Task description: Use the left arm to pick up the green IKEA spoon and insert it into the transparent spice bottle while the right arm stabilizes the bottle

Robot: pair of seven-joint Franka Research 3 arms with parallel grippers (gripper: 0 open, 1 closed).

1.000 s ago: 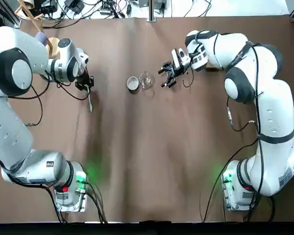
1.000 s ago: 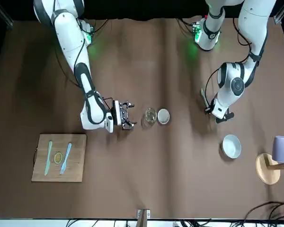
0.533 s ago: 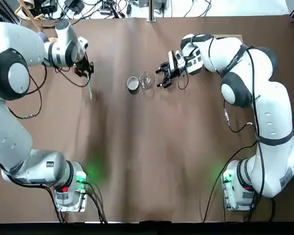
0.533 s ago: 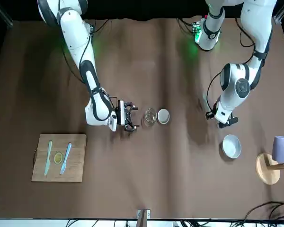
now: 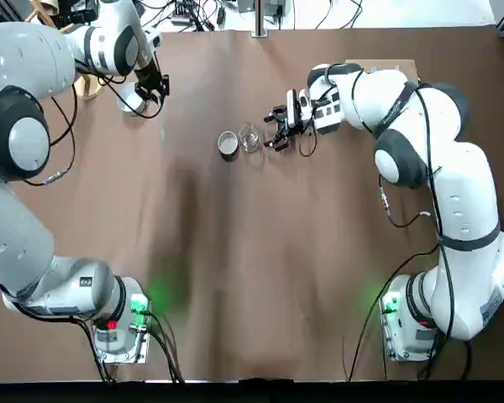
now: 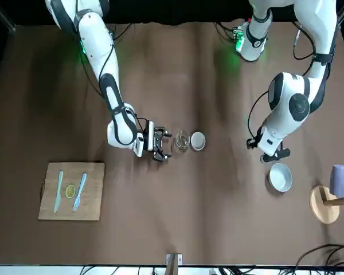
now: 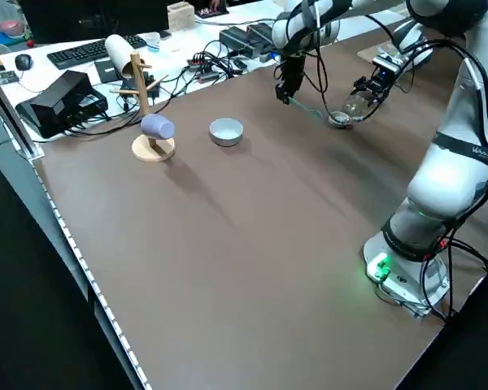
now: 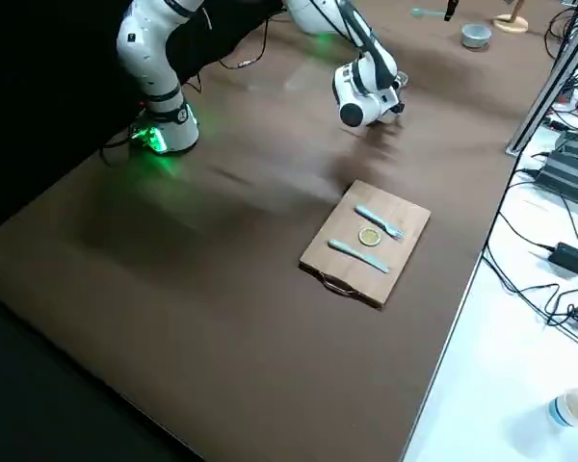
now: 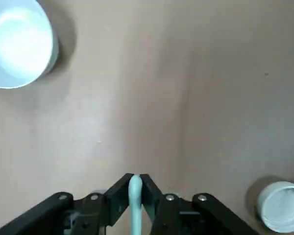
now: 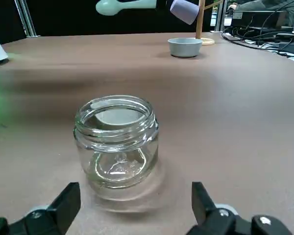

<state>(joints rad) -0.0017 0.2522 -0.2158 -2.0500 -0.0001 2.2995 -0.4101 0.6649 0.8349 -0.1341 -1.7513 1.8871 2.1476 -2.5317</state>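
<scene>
Left end effector (image 9: pixel 135 178) (spoon (image 9: pixel 135 208) gripped) has moved nearer the bowl (image 6: pixel 280 178).

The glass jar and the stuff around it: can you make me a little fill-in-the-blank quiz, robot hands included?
The spoon is held by the ____ gripper.
The fingers of the right gripper are ____, facing the glass jar.
On the wooden board, a small round item lies between the fork and the ____.

Missing words: left; open; knife
</scene>
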